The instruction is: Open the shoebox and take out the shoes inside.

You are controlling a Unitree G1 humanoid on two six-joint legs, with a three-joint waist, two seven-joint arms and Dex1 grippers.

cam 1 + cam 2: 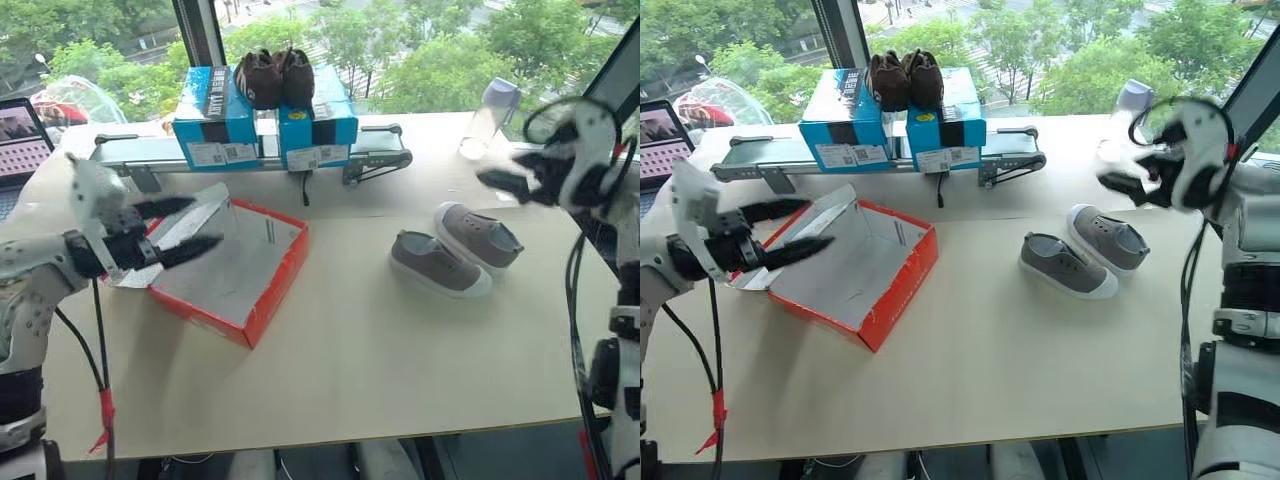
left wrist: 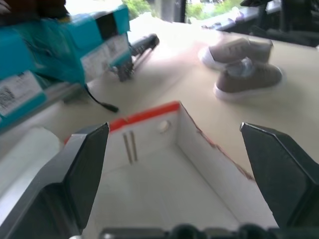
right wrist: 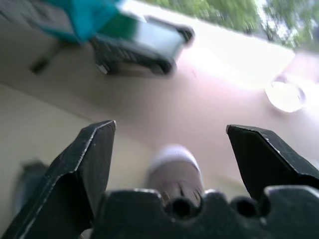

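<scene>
The red shoebox (image 1: 262,300) lies open on the table's left half, its white inside bare and its lid (image 1: 190,225) folded back to the left. My left gripper (image 1: 190,230) hovers open just above the box's left end, empty. Two light grey shoes (image 1: 438,264) with white soles rest side by side on the table right of centre, the further one (image 1: 478,236) nearer the window. Raised above the table's right edge, my right gripper (image 1: 500,172) is open and empty, up and to the right of the shoes. The right wrist view looks down on one shoe's toe (image 3: 174,167).
A small conveyor (image 1: 250,155) runs along the table's back and carries two blue boxes (image 1: 215,120) with dark brown fuzzy shoes (image 1: 272,75) on top. A clear bottle (image 1: 490,118) stands at the back right. A laptop (image 1: 22,135) sits at the far left.
</scene>
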